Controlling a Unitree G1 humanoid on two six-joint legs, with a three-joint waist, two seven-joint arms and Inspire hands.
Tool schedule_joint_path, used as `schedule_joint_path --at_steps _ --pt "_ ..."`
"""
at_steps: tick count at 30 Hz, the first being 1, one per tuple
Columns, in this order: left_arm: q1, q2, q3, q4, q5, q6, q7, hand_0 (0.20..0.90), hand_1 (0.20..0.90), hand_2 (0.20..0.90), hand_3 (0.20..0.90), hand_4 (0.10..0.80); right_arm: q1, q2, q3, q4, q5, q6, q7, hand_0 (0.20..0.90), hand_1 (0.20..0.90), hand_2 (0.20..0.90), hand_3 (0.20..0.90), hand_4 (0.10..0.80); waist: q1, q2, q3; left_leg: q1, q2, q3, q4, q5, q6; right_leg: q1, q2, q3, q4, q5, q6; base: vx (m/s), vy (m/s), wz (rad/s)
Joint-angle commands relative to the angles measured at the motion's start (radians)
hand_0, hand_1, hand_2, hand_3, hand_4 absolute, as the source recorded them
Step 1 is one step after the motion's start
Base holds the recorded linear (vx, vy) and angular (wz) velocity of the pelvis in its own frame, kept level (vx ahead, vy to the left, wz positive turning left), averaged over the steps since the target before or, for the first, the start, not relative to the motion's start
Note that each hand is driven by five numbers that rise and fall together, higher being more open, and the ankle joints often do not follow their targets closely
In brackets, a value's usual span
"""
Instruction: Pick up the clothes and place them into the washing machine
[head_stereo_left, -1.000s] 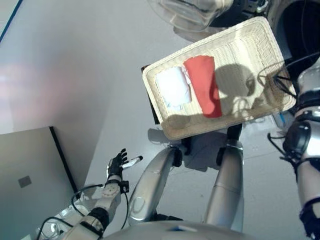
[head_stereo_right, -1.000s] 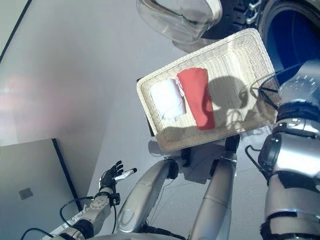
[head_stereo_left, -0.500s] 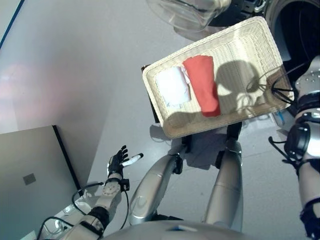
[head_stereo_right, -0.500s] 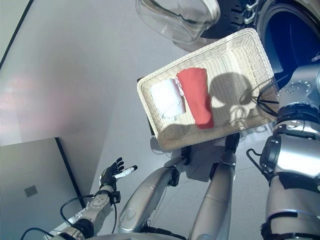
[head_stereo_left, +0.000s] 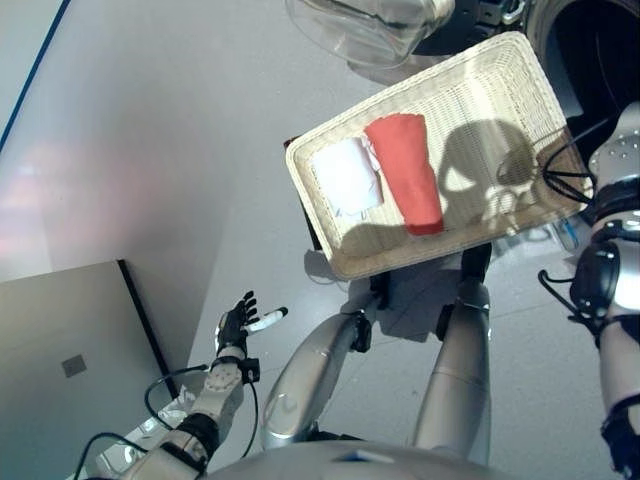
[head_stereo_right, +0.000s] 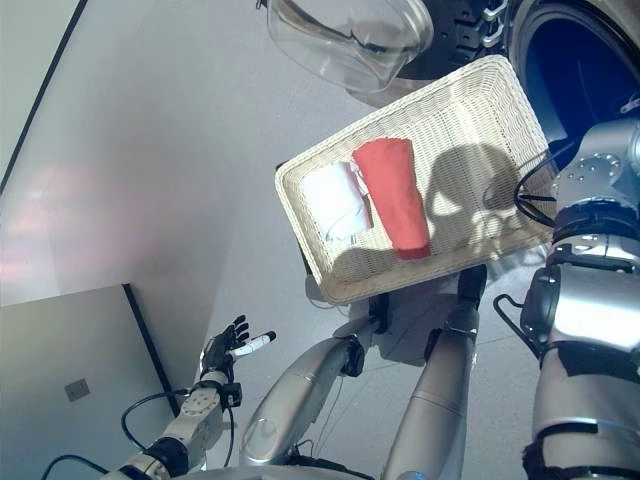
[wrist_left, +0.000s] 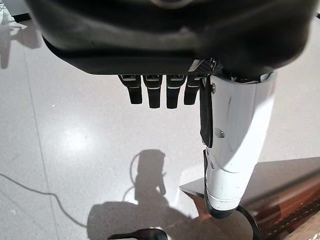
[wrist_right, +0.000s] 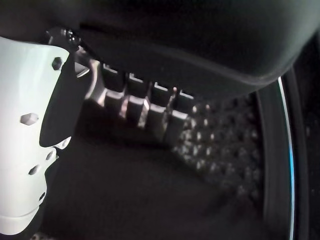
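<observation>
Clothes sit in the wicker basket (head_stereo_left: 520, 75) ahead of the robot: a red cloth (head_stereo_left: 405, 170), folded, long axis running toward/away from the robot, and a white cloth (head_stereo_left: 347, 177) touching it on its left side. Left eye view: left hand (head_stereo_left: 234, 326) hangs low at the robot's left, well apart from the basket, fingers straight and relaxed, holding nothing. Right arm reaches past the basket's right end toward the washer drum (head_stereo_left: 590, 45); the right hand itself is out of frame here. Clear door (head_stereo_left: 365, 25) swung open beyond the basket. Right eye view: same layout, drum opening (head_stereo_right: 580, 60) shows blue-lit, just beyond the basket's far right corner. Left wrist view: fingers (wrist_left: 151, 91) extended over bare glossy floor, empty. Right wrist view: right hand (wrist_right: 140, 107) is inside the drum, perforated metal wall (wrist_right: 225, 135) past the fingers; they look relaxed, nothing visibly held. My read: both cloths lie to the right hand's left and nearer the robot; that arm is the closer one. Soft fabric on stiff weave, should pinch up easily.
</observation>
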Motion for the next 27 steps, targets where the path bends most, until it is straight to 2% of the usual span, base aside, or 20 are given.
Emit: schedule_joint_path --at_steps 1,11,14,15,17,20,26,27 --pt "0.067 0.043 0.01 0.072 -0.041 -0.022 0.037 0.9 0.9 0.9 0.9 0.8 -0.082 -0.128 0.082 -0.124 -0.056 -0.084 0.037 0.9 0.9 0.9 0.9 0.8 -0.017 0.012 -0.102 -0.001 0.06 -0.051 -0.002 0.037 -0.104 0.114 0.062 -0.045 0.046 -0.098 -0.056 -0.014 0.003 -0.04" --pt "0.055 0.041 0.024 0.101 -0.044 -0.017 0.039 0.9 0.9 0.9 0.9 0.8 -0.029 -0.064 0.058 -0.102 -0.023 -0.081 0.062 0.9 0.9 0.9 0.9 0.8 -0.023 -0.007 -0.087 -0.012 0.06 -0.057 0.011 0.04 -0.103 0.12 0.064 -0.053 0.035 -0.086 -0.057 -0.013 -0.005 0.02" --pt "0.045 0.041 0.025 0.118 -0.039 -0.012 0.036 0.9 0.9 0.9 0.9 0.8 -0.007 -0.029 0.068 -0.026 -0.017 -0.045 0.088 0.9 0.9 0.9 0.9 0.8 -0.024 -0.025 -0.075 -0.02 0.061 -0.06 0.026 0.039 -0.1 0.12 0.064 -0.058 0.036 -0.079 -0.06 -0.038 -0.033 0.06" --pt "0.037 0.044 0.032 0.123 -0.024 -0.012 0.034 0.9 0.9 0.9 0.9 0.8 0.017 0.001 0.1 0.042 -0.037 0.012 0.117 0.9 0.9 0.9 0.9 0.8 -0.022 -0.037 -0.065 -0.026 0.063 -0.064 0.03 0.041 -0.1 0.123 0.064 -0.063 0.032 -0.073 -0.061 -0.031 -0.031 0.13" --pt "0.034 0.047 0.038 0.124 -0.016 -0.013 0.033 0.9 0.9 0.9 0.9 0.8 0.029 0.01 0.121 0.076 -0.063 0.041 0.128 0.9 0.9 0.9 0.9 0.8 -0.02 -0.045 -0.063 -0.026 0.064 -0.066 0.031 0.044 -0.1 0.125 0.063 -0.067 0.028 -0.069 -0.062 -0.021 -0.021 0.05" --pt "0.03 0.054 0.052 0.117 0.011 -0.018 0.03 0.9 0.9 0.9 0.9 0.8 0.091 0.074 0.156 0.115 -0.104 0.099 0.176 0.9 0.9 0.9 0.9 0.8 -0.017 -0.07 -0.048 -0.027 0.062 -0.082 0.026 0.06 -0.103 0.145 0.054 -0.09 0.01 -0.057 -0.062 -0.032 -0.064 0.07" --pt "0.038 0.091 0.08 0.08 0.05 -0.027 0.03 0.9 0.9 0.9 0.9 0.8 0.128 0.099 0.225 0.196 -0.217 0.175 0.21 0.9 0.9 0.9 0.9 0.8 0.003 -0.097 -0.036 -0.029 0.054 -0.107 0.019 0.079 -0.107 0.172 0.039 -0.13 -0.006 -0.05 -0.063 -0.02 -0.055 0.27" --pt "0.041 0.11 0.096 0.073 0.062 -0.024 0.028 0.9 0.9 0.9 0.9 0.8 0.127 0.109 0.266 0.224 -0.264 0.208 0.226 0.9 0.9 0.9 0.9 0.8 0.014 -0.112 -0.03 -0.037 0.051 -0.119 0.027 0.082 -0.106 0.179 0.034 -0.144 -0.006 -0.049 -0.064 -0.013 -0.047 0.24"
